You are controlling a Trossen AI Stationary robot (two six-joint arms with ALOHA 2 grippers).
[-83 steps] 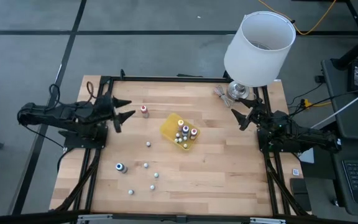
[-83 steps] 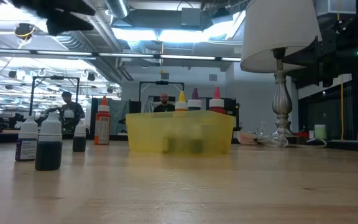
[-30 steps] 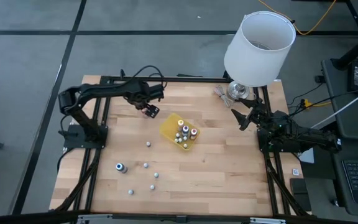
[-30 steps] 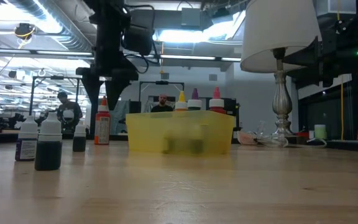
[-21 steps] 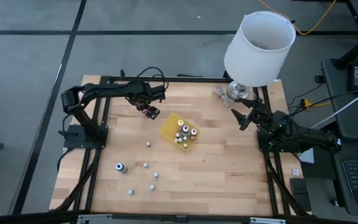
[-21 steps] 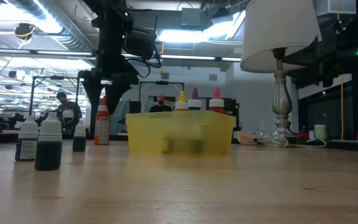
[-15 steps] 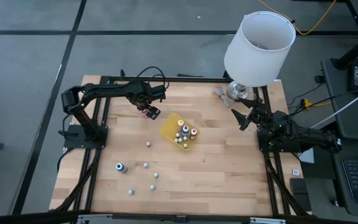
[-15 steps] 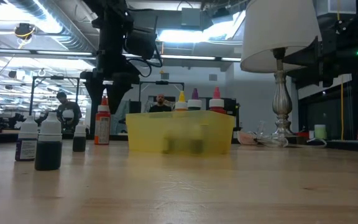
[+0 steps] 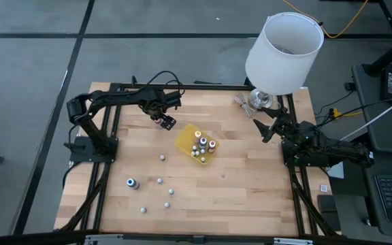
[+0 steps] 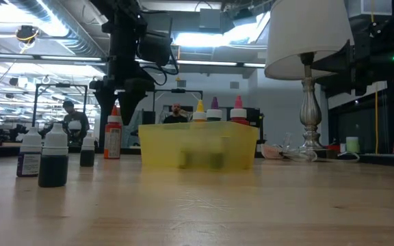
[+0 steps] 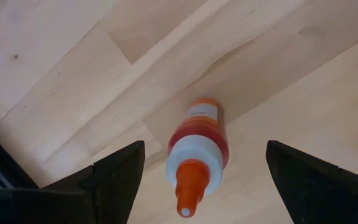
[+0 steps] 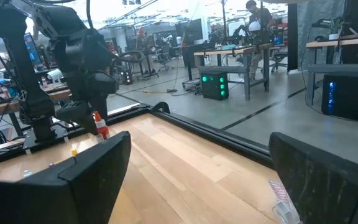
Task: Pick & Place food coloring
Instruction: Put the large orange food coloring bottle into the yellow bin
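- Step in hand, as judged: approach for a pick. The left gripper (image 9: 162,121) is seen in the upper left of the high view, poised directly above the orange-capped bottle (image 11: 196,155), which stands upright on the table (image 9: 250,184).
- In the left wrist view the bottle is centred between the two dark fingers (image 11: 114,177); jaws spread wide, nothing pinched, no contact with the bottle visible.
- In the low view the bottle (image 10: 113,135) is found left of centre, just left of the yellow tray (image 10: 197,145), under the gripper.
- Several bottles already stand in the yellow tray at centre of the high view; loose bottles (image 9: 132,182) are scattered in the lower left, well apart from the tray.
- The right gripper (image 9: 269,126) is parked at the right edge of the table near the lamp (image 9: 282,51), jaws spread, empty.
- Next move, as judged: a straight descent until the fingers flank the bottle body, then closing; the narrow, tall bottle could be tipped if one finger lands first.
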